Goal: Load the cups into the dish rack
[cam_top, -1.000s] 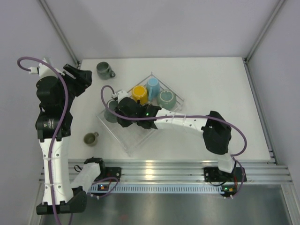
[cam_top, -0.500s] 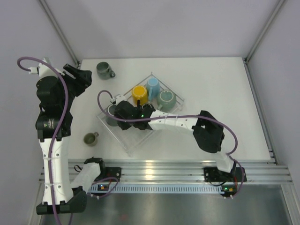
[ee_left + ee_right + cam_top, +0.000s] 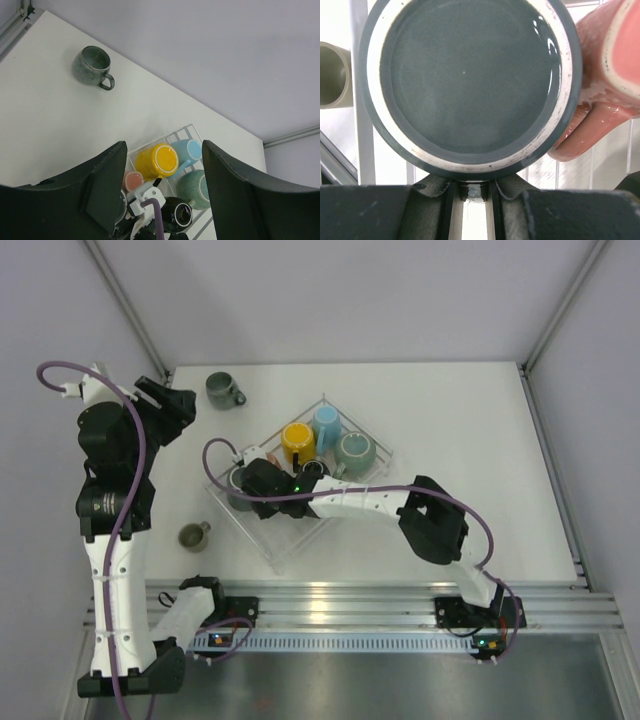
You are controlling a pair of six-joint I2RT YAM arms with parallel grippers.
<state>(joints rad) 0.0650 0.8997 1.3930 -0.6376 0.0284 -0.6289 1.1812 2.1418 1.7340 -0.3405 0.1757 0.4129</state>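
Our right gripper (image 3: 470, 193) pinches a sixth mug (image 3: 470, 85) inside the dish rack (image 3: 290, 545). Green mug (image 3: 222, 389), olive mug (image 3: 192, 535) wait outside; left gripper (image 3: 164, 152) gapes.

right gripper (image 3: 247, 485): lowered into the dish rack | right elbow (image 3: 432, 530): swung left

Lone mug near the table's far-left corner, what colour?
Dark grey-green mug, speckled glaze; clearest in the left wrist view.

Finding no legible text, label, brand, number or sign in any of the three views; reading nothing on cups (image 3: 157, 161), dish rack (image 3: 284, 544) or counter (image 3: 450, 420).
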